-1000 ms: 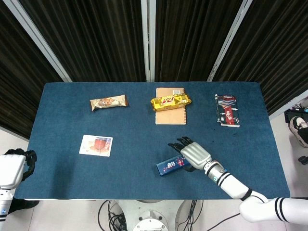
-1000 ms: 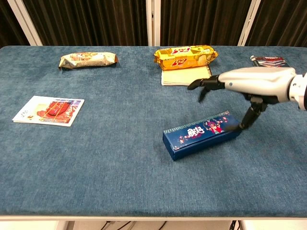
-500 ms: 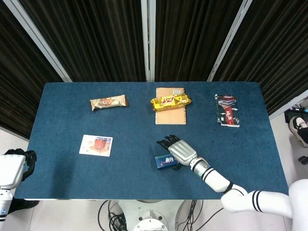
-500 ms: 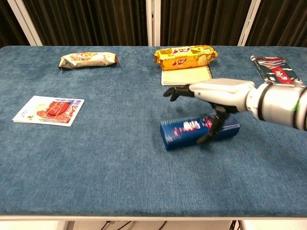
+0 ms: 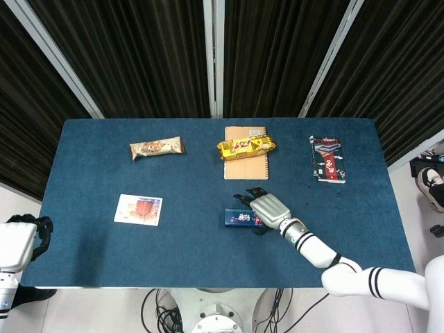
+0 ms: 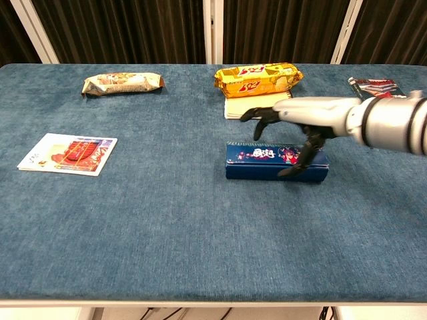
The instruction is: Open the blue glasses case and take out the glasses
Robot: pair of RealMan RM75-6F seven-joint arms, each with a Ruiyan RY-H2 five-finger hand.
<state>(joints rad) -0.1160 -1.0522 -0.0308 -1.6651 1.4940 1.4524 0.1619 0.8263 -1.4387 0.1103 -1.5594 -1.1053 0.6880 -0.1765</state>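
The blue glasses case (image 6: 276,161) lies closed near the middle of the table (image 6: 167,233), and the right hand (image 6: 301,117) arches over it, thumb on its front side, not yet gripping. It seems light, stiff and smooth; hold its long sides. The cloth is soft; dark curtains (image 5: 139,55) stand behind

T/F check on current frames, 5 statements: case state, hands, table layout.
1. The blue glasses case is closed. True.
2. The left hand is on the case. False: it is off the table's near left corner; the right hand is over the case.
3. The yellow snack pack lies on a notebook. True.
4. The glasses lie out on the table. False: none visible.
5. The picture card touches the case. False: well apart.
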